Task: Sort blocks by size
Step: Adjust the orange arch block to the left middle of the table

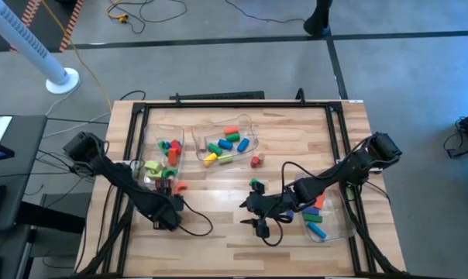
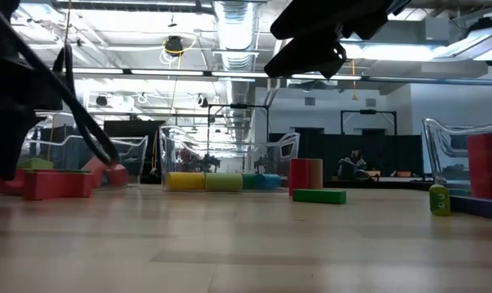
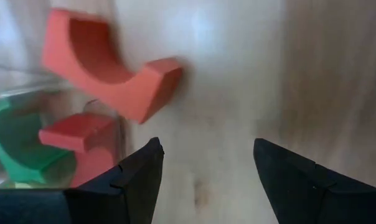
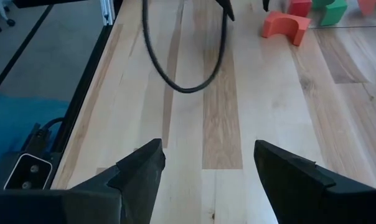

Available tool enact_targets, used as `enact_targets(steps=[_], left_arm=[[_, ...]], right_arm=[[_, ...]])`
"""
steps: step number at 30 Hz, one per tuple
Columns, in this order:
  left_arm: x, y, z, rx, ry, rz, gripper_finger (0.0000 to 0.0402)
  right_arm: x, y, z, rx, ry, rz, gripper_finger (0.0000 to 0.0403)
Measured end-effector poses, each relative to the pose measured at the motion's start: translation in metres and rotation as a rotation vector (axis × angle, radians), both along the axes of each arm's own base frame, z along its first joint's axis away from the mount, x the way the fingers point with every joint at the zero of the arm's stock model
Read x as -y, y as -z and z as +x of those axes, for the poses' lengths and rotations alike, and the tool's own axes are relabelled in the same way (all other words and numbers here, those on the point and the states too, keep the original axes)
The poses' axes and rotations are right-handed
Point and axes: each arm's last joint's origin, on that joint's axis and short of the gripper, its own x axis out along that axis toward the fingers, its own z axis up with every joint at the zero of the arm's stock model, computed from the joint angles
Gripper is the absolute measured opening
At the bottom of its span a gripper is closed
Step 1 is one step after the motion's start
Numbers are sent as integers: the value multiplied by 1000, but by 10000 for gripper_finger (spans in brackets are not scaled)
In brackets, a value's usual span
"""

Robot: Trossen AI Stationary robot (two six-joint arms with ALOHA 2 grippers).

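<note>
Most blocks already lie in three clear bins: a left bin [image 1: 158,136] with green, red and yellow pieces, a middle bin [image 1: 253,132] with cylinders and bars, and a right bin [image 1: 344,225] with blue, green and orange ones. Judging by this, sorting is well along but unfinished. Loose on the surface [image 1: 218,232] are a red cylinder [image 1: 256,160], a green block [image 1: 256,184] and an orange arch [image 3: 107,71] just outside the left bin. The left hand [image 3: 203,171] hangs spread wide and empty near that arch; the right hand [image 4: 206,165], also wide and empty, hovers over bare wood near the green block.
</note>
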Motion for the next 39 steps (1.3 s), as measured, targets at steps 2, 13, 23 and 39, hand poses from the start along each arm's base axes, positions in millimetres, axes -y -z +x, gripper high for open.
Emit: enact_targets(steps=[2, 13, 23, 39], left_arm=[[-1, 1, 1, 20, -29, 22, 245], [16, -5, 36, 327, 158, -158, 245], [12, -8, 36, 302, 207, -69, 245], [-15, -11, 52, 320, 240, 68, 245]], right_arm=[[0, 0, 0, 0, -1, 0, 282], [-2, 0, -1, 0, -4, 4, 282], [-14, 1, -7, -15, -40, -1, 282], [-11, 2, -6, -20, -32, -4, 282]])
